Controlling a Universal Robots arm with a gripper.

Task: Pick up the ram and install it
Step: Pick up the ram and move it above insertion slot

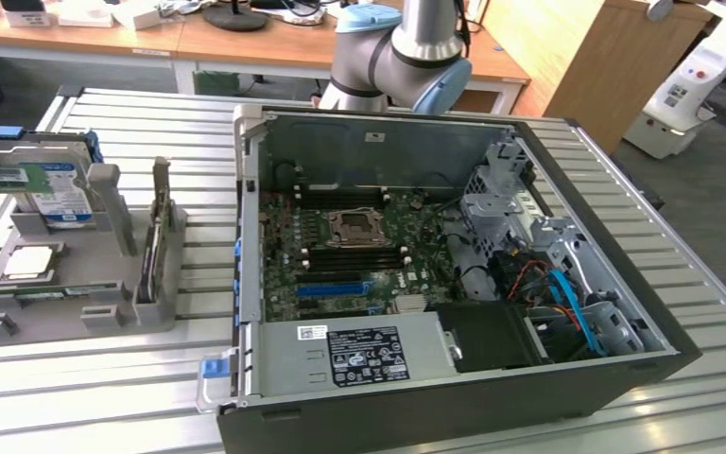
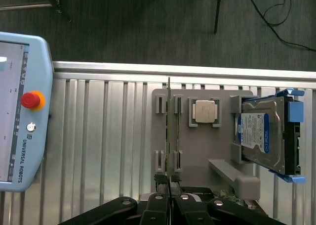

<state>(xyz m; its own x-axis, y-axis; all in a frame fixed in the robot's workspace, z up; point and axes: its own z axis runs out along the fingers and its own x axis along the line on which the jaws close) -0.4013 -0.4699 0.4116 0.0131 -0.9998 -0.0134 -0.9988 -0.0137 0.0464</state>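
Your tool (image 2: 168,185) is shut tight, with its two fingers pressed against a ram stick held between them. In the wrist view it hangs up above the gray holder (image 2: 202,151), in line with one end of the other ram (image 2: 168,131). That ram stands on its thin edge in its slot in the holder, between four little gray blocks. Just beside it sits the square silver chip (image 2: 205,111). Past the chip, the hard drive (image 2: 260,132) with the blue label rests in its own stand. In the exterior view you can find that ram at the lower left of the frame, in the near part of the holder. The holder rests on the ribbed metal surface (image 1: 86,397). The open computer case (image 1: 363,142) sits in the middle of that frame, just beside the holder on the exterior view's right. The arm (image 1: 401,57) bends at the top middle. A control pad (image 2: 19,146) with a red button (image 2: 29,100) is well apart from the holder.
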